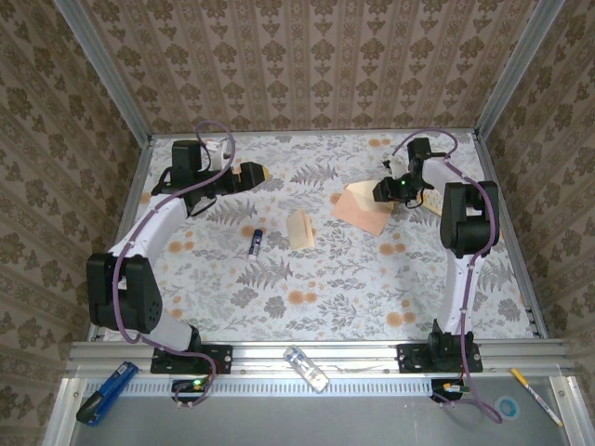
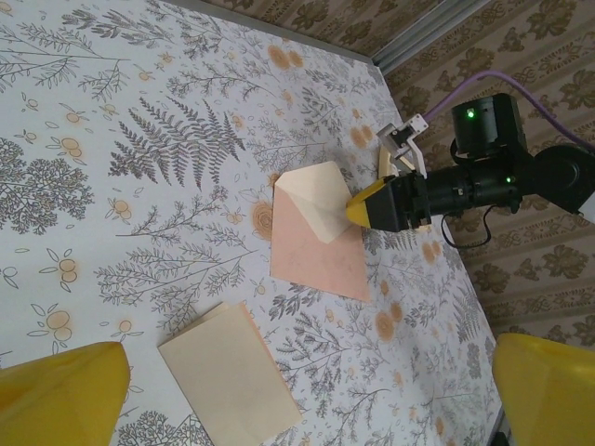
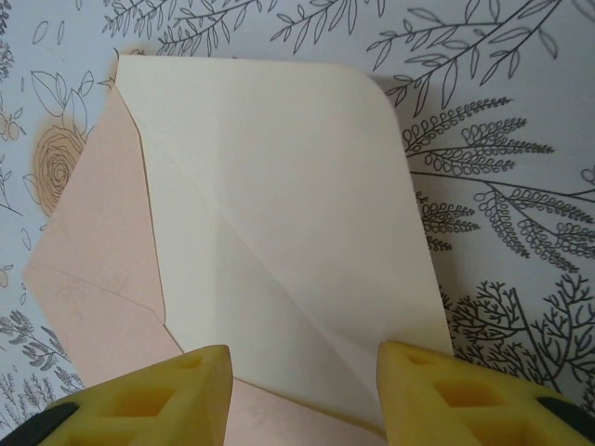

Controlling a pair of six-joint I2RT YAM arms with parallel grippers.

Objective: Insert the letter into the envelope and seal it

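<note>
Two claws apart, left claw (image 1: pixel 253 175) wide, letter (image 2: pixel 228 372) clear of envelope (image 2: pixel 316 255), right claw (image 3: pixel 302 381) perhaps touching flap edge (image 3: pixel 400 242).

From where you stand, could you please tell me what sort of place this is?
Probably a lab robot test cell dressed up like a home: wallpaper-patterned walls set in bare aluminium framing, a floral table cover, and the left arm and right arm bolted to a metal rail.

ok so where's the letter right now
In the top view the letter lies near the table's middle, with a small blue tube just to its left and the envelope further off to its right.
</note>
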